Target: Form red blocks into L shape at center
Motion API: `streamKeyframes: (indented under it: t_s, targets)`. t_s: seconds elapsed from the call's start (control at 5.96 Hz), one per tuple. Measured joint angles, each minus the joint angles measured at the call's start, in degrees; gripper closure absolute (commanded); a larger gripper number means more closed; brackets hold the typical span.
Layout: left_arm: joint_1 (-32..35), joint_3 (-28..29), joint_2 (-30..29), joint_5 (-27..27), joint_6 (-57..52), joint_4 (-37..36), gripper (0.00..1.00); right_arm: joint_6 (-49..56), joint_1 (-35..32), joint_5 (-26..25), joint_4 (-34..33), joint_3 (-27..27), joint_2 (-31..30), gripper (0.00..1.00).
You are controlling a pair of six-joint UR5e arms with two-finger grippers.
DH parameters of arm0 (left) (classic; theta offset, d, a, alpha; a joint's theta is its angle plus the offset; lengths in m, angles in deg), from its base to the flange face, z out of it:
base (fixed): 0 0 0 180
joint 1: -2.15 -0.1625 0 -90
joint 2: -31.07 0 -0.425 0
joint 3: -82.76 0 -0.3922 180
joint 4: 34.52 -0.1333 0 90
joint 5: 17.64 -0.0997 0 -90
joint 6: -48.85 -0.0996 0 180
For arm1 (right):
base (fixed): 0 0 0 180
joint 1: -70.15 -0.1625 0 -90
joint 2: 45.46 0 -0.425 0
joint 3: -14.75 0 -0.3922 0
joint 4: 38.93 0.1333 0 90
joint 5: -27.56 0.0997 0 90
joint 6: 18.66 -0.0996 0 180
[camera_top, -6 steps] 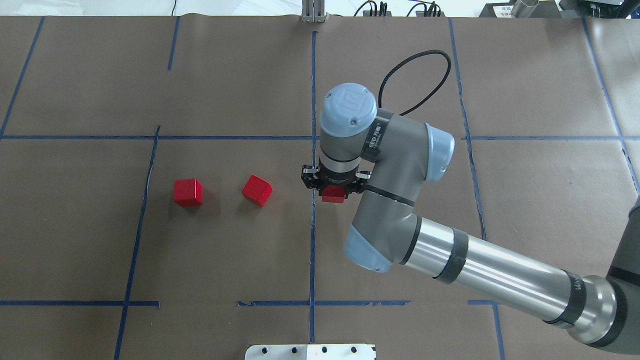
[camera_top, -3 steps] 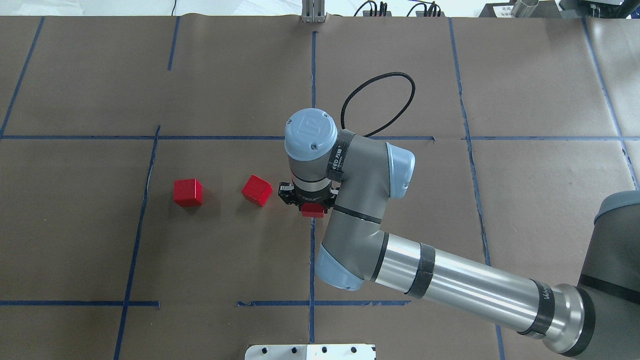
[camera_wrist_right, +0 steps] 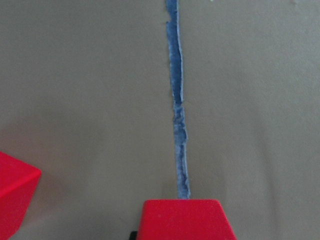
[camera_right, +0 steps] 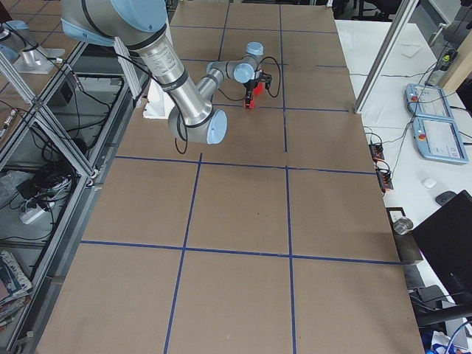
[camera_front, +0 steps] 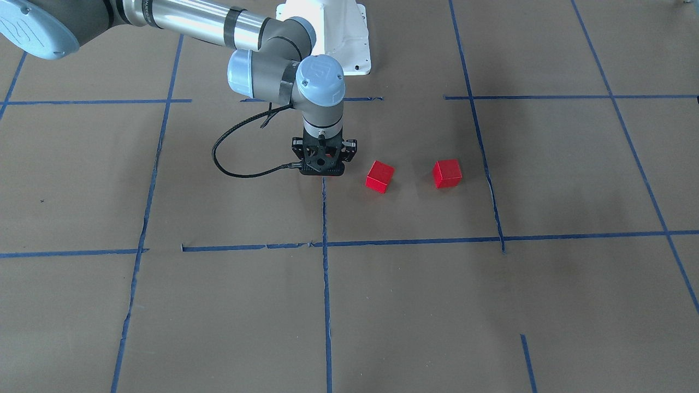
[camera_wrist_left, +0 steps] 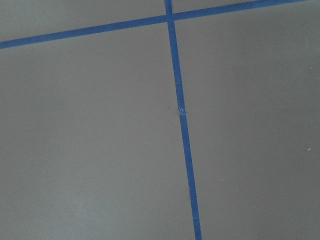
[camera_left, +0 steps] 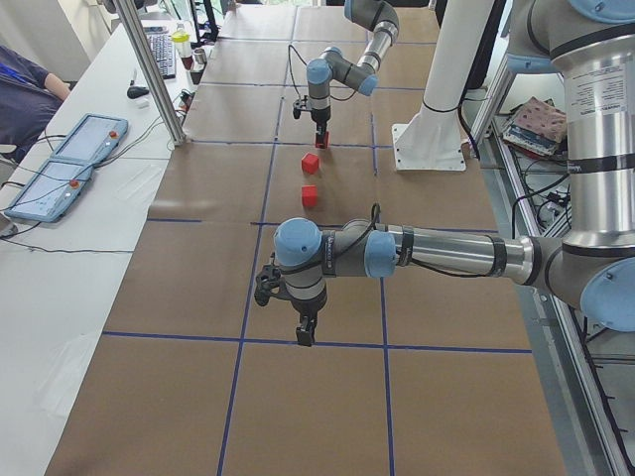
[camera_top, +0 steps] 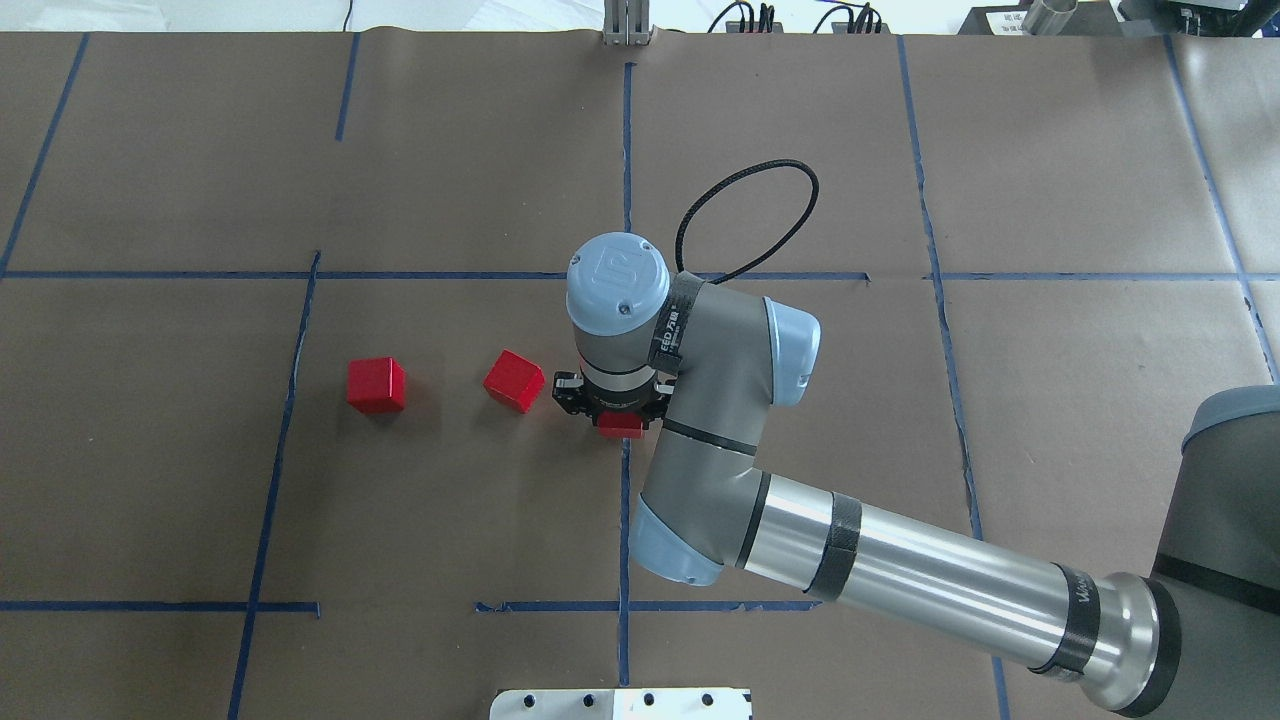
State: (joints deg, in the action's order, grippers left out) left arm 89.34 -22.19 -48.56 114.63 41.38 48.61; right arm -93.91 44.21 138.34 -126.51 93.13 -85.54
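Two red blocks lie apart on the brown paper left of centre, one rotated (camera_top: 514,380) (camera_front: 380,176) and one square further left (camera_top: 376,385) (camera_front: 447,173). My right gripper (camera_top: 612,412) (camera_front: 322,170) is shut on the third red block (camera_top: 620,426) (camera_wrist_right: 182,219), low over the centre tape line, just right of the rotated block. The right wrist view shows the rotated block's corner (camera_wrist_right: 15,192) at the left edge. My left gripper (camera_left: 306,332) shows only in the exterior left view, far from the blocks, and I cannot tell whether it is open or shut.
Blue tape lines (camera_top: 625,520) split the paper into grid cells. The right arm's black cable (camera_top: 745,215) loops behind the wrist. The white robot base plate (camera_top: 620,704) (camera_front: 327,33) sits at the table's near edge. The left wrist view shows only paper and tape (camera_wrist_left: 182,130).
My right gripper carried its red block left and slightly toward the robot, to beside the rotated block, then barely moved. The two loose blocks stayed put.
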Motion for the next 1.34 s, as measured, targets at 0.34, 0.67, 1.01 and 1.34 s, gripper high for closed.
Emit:
streamKeyframes:
  t_s: [0.34,0.67,1.01,1.34]
  targets:
    - [0.0,0.0,0.0,0.0,0.0,0.0,0.0,0.3,0.2,-0.2,0.1,-0.1,0.0,0.01]
    - [0.0,-0.4,-0.1,0.0,0.0,0.4,0.0,2.0,-3.1,1.5,-0.4,1.6,0.7,0.0]
    - [0.0,-0.8,-0.1,-0.1,0.0,0.5,0.0,10.5,-12.7,7.4,-3.3,2.6,0.3,0.0]
    - [-0.2,-1.1,-1.6,0.0,0.3,1.1,0.0,28.6,-25.4,14.7,-5.6,2.7,-5.3,0.0]
